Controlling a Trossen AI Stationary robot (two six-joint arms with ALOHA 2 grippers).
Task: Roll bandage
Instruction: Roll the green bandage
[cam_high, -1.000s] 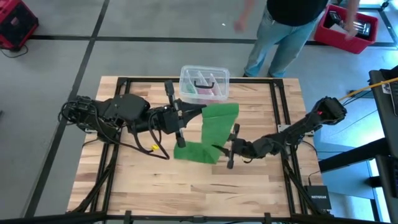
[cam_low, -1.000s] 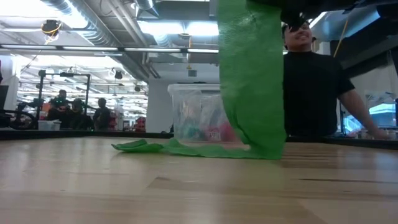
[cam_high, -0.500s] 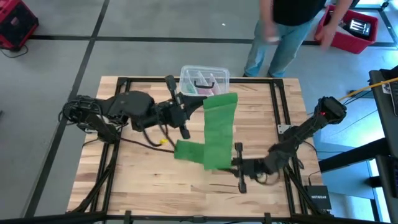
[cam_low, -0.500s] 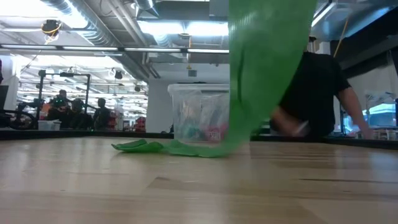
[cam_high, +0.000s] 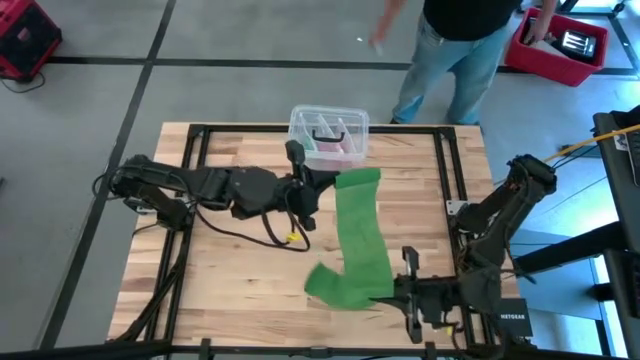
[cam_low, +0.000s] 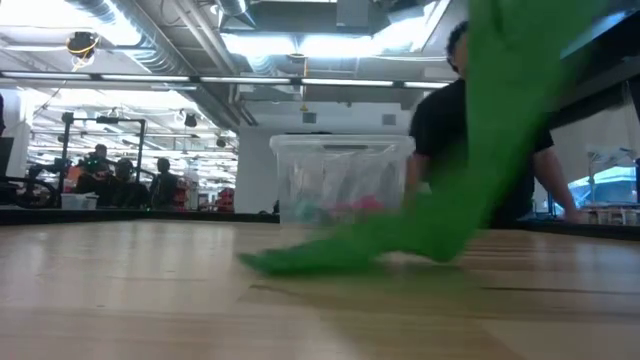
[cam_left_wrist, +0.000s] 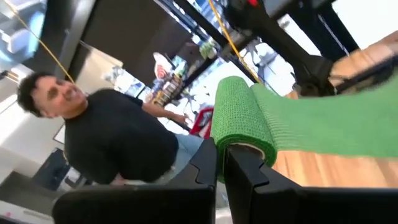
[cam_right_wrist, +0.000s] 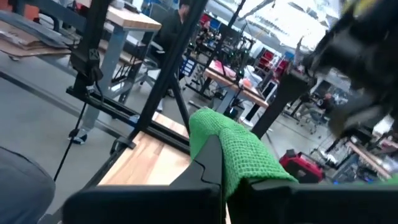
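Note:
The bright green bandage (cam_high: 362, 232) stretches as a long band from the far middle of the table to the near right. Its loose tail (cam_high: 328, 285) lies crumpled on the wood. In the low view the bandage (cam_low: 470, 190) slants down to the table. My left gripper (cam_high: 312, 188) is shut on the band's far end, next to the clear box. My right gripper (cam_high: 398, 290) is shut on the band near its near end, close to the table's near edge. My left gripper pinches the bandage's far end (cam_left_wrist: 239, 118) between its two fingers, the fabric wound in a roll at the fingertips. The fingers come level from the table's left. The band runs away from them, raised and fairly taut. My right gripper pinches a bunched fold of the bandage (cam_right_wrist: 239, 152) between its two fingers, coming level from the table's right. The band rises from it toward the far end. The tail beyond the hold (cam_high: 335, 282) drops onto the table.
A clear plastic box (cam_high: 328, 135) with pink and dark items stands at the far middle, just behind the left gripper. A black cable (cam_high: 285, 238) trails on the wood. A person (cam_high: 455, 50) stands beyond the far edge, beside a red bin (cam_high: 560, 45).
My right gripper has gone toward the table's near edge and to the right, drawing the bandage out into a longer band. The tail on the table has slid nearer after it. My left gripper has shifted a little to the right with the far end.

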